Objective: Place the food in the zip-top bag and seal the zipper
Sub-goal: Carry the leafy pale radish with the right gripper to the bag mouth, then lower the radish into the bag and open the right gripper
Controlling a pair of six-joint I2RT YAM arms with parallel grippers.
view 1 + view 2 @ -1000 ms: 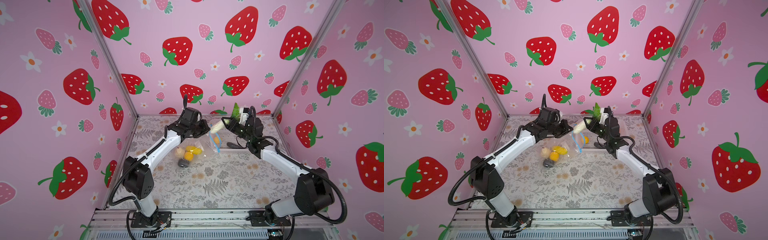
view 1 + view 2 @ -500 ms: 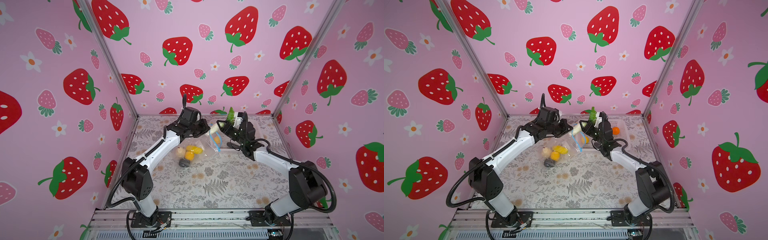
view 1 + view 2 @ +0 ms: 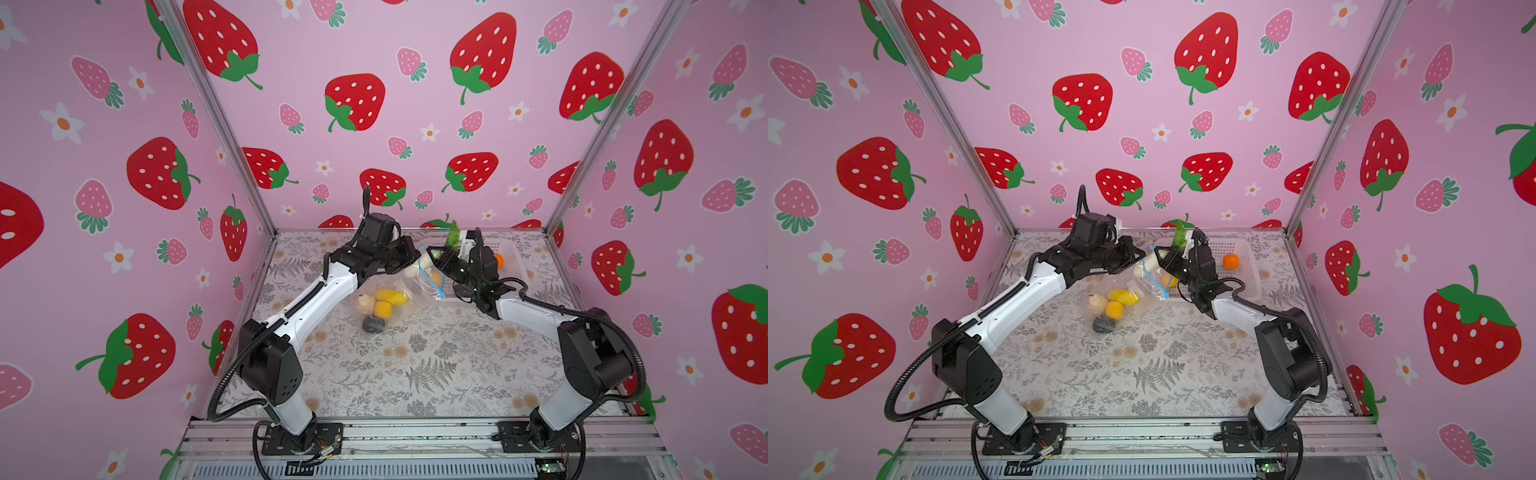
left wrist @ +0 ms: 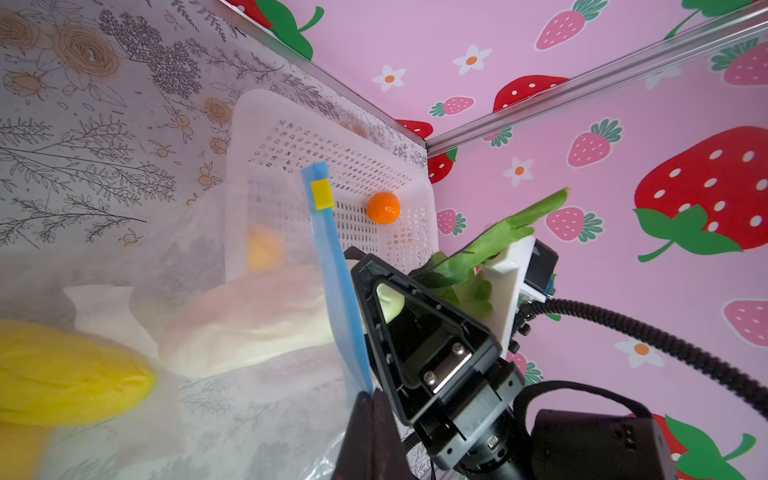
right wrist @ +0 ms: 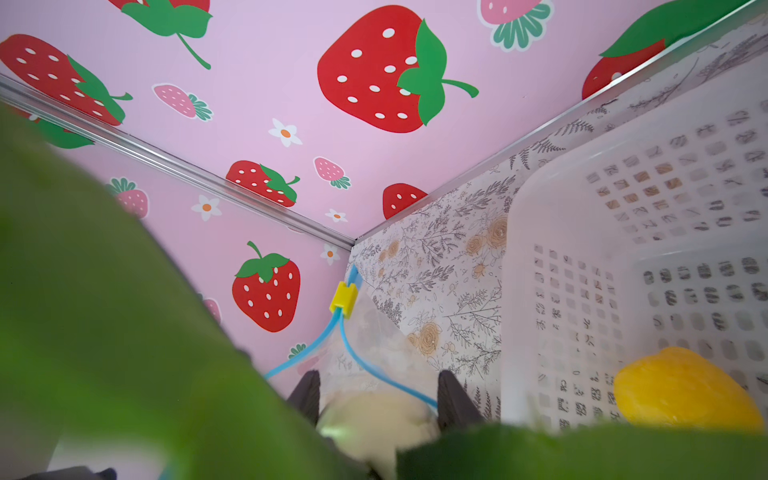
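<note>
Left wrist view: my left gripper [image 4: 372,405], closed tight, pinches the zipper [image 4: 332,266] of the zip-top bag [image 3: 409,291]. Right wrist view alone shows the strip parted; my right gripper [image 5: 380,388], half-spread, clasps the leafy vegetable [image 5: 374,415] at that mouth.

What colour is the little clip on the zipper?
The clip is yellow; right wrist view shows it best.

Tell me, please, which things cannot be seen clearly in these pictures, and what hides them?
- Right wrist view: the blurred green leafy piece, held by the right gripper, covers much of the zip-top bag.
- Left wrist view: the yellow food in the bag is cut off by the picture's edge.
- In both top views: how the left gripper pinches the zipper is too small to see.
</note>
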